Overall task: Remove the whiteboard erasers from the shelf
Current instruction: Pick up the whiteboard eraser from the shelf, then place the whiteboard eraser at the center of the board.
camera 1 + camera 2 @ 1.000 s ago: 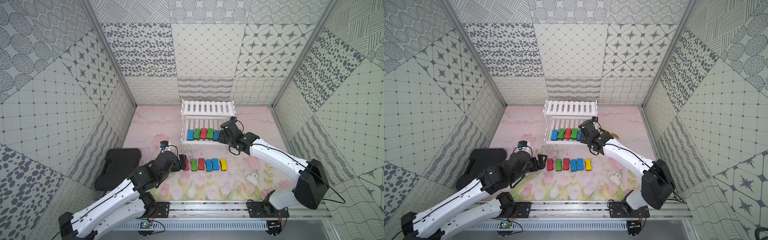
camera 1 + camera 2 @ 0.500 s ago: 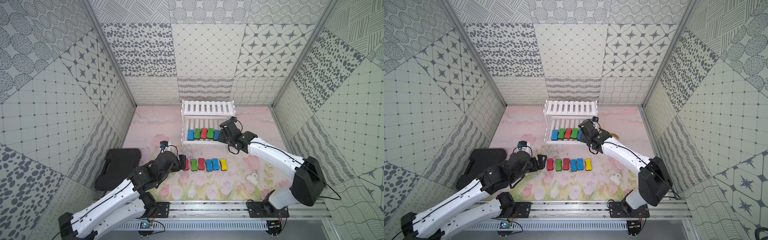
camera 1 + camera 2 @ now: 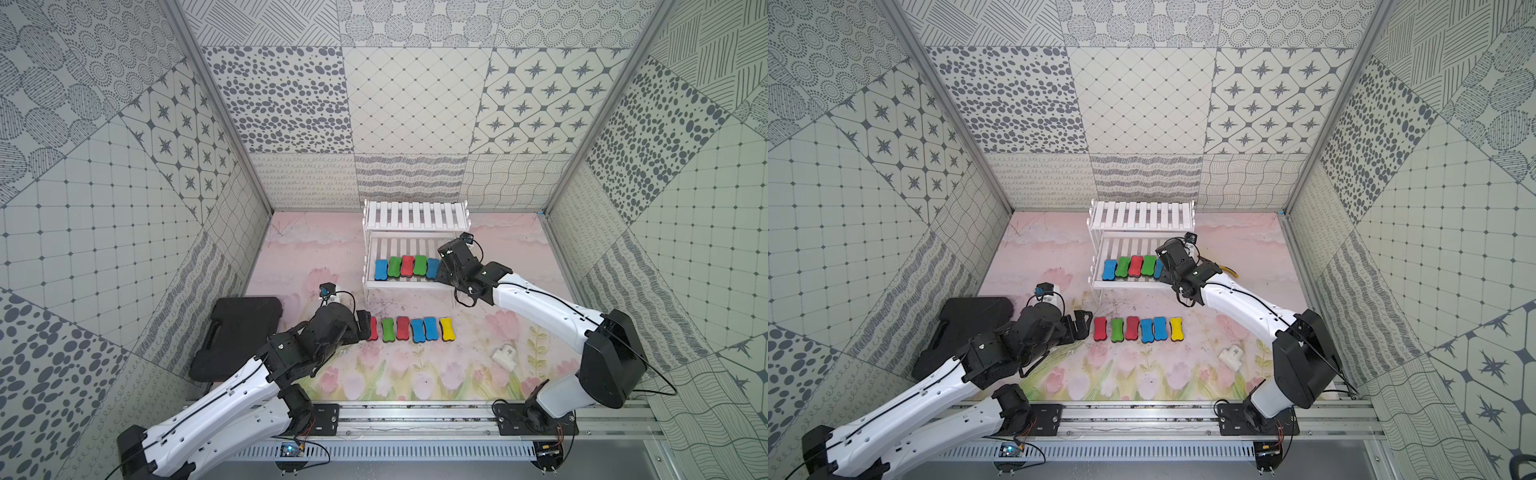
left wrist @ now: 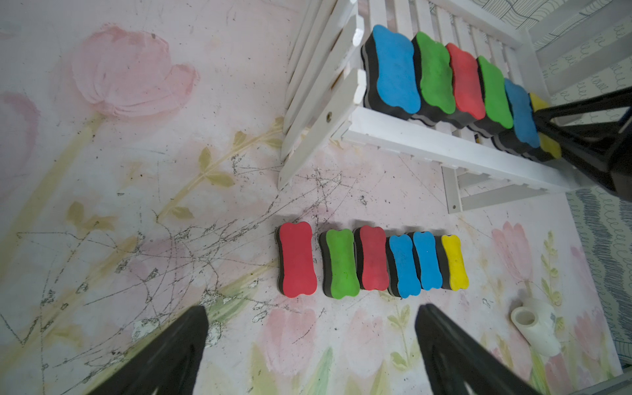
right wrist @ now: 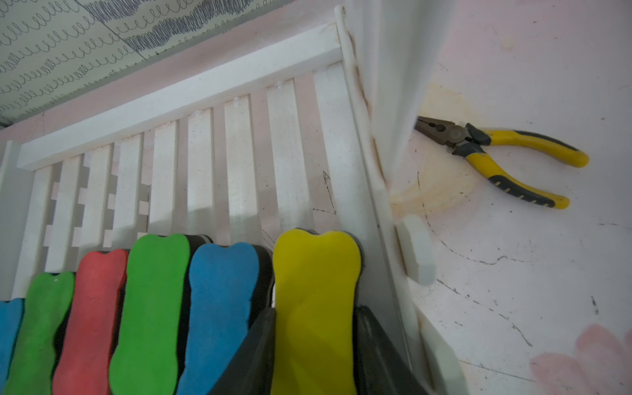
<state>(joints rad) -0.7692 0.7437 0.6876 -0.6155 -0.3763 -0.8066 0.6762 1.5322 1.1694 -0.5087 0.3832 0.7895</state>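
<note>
The white shelf (image 3: 415, 216) stands at the back of the table. On its lower tier several whiteboard erasers lie side by side, from a blue one (image 3: 381, 269) to a yellow one. The yellow eraser (image 5: 316, 273) ends that row beside the shelf's side rail. My right gripper (image 5: 316, 309) is shut on it, one finger against each long side, and in both top views the gripper (image 3: 446, 270) hides it. Several more erasers lie in a row on the table, red (image 3: 372, 328) through yellow (image 3: 446, 328). My left gripper (image 4: 312, 307) hangs open just left of that row.
A black case (image 3: 239, 332) lies at the left, behind the left arm's forearm. Yellow-handled pliers (image 5: 496, 154) lie on the table right of the shelf. A white pipe fitting (image 3: 505, 357) sits at the front right. Patterned walls close in on three sides.
The right gripper's jaws have narrowed onto the yellow eraser on the lower tier. The left arm has not moved.
</note>
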